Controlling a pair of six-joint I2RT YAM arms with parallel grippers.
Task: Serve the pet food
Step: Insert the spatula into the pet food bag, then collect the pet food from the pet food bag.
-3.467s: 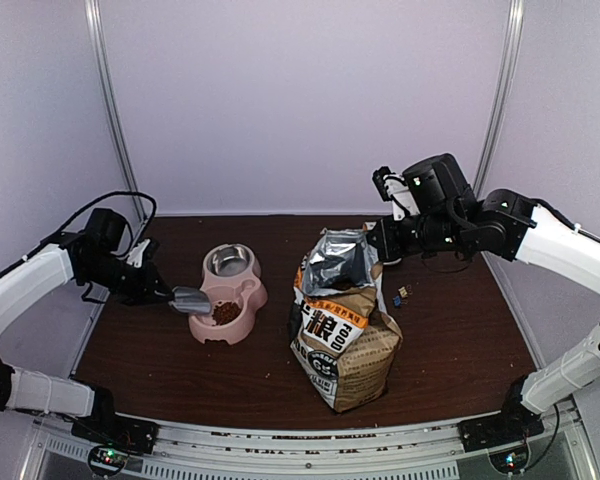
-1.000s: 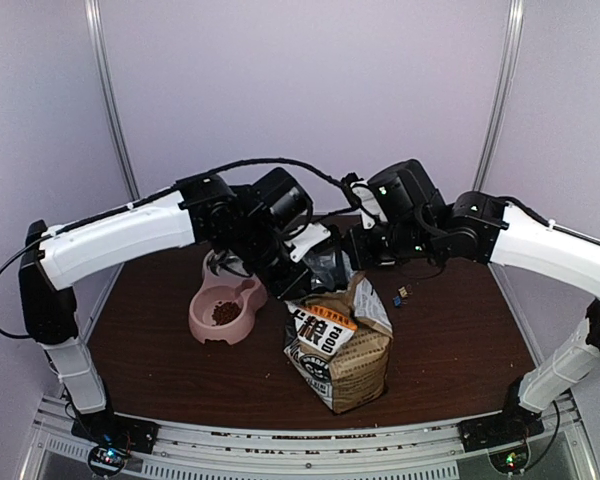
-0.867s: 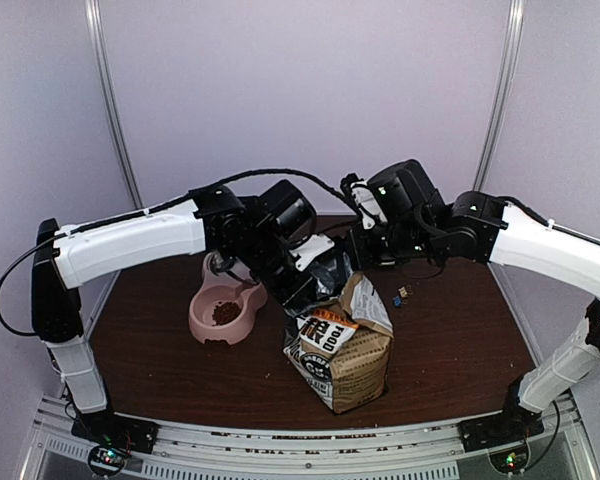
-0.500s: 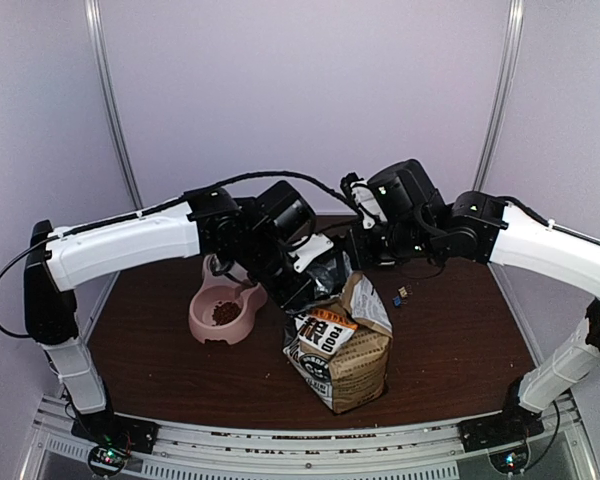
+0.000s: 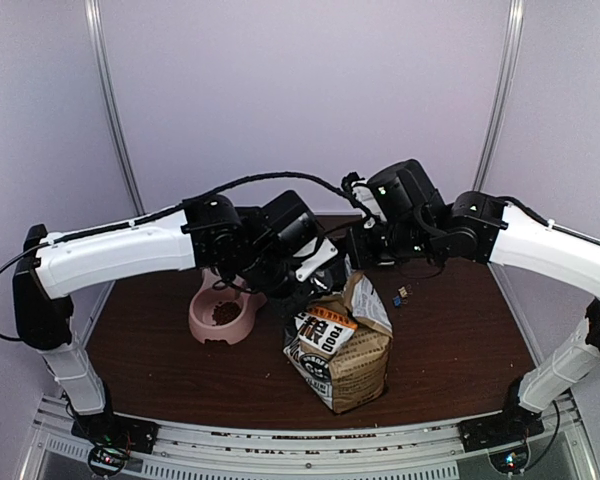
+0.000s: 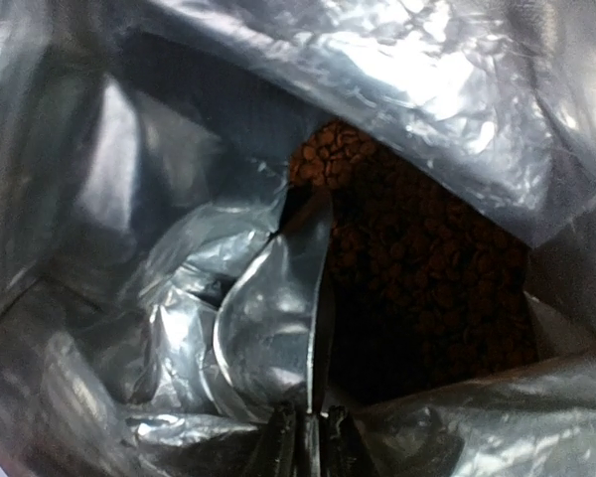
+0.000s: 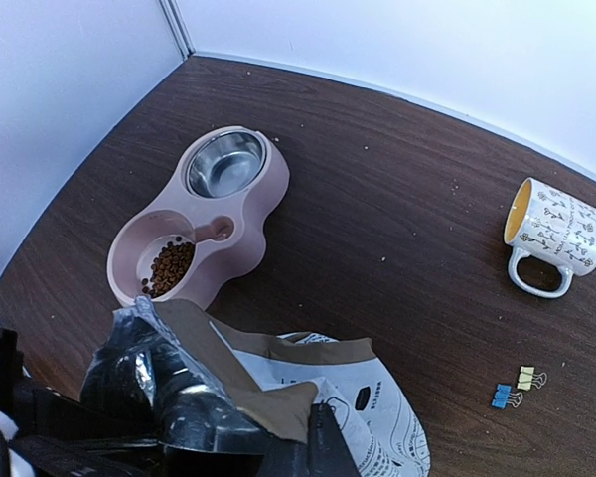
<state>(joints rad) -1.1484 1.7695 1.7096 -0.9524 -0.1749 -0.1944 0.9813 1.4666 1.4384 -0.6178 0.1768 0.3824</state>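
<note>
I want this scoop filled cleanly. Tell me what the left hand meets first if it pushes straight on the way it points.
The left hand holds the scoop inside the bag. Pushed straight on, the scoop's tip would likely dig into the pet food first; depth is unclear.

Silver scoop [image 6: 268,338] between the left fingers [image 6: 276,452], dark brown kibble [image 6: 417,268] just beyond; kraft-brown bag [image 5: 345,355], black-and-white lettering; pink bowl [image 7: 194,234]; white mug [image 7: 561,224], yellow inside, leafy pattern.

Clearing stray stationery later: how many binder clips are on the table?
2. The blue clip and the yellow clip lie side by side on the table, right of the food bag. More may hide behind the bag.
</note>
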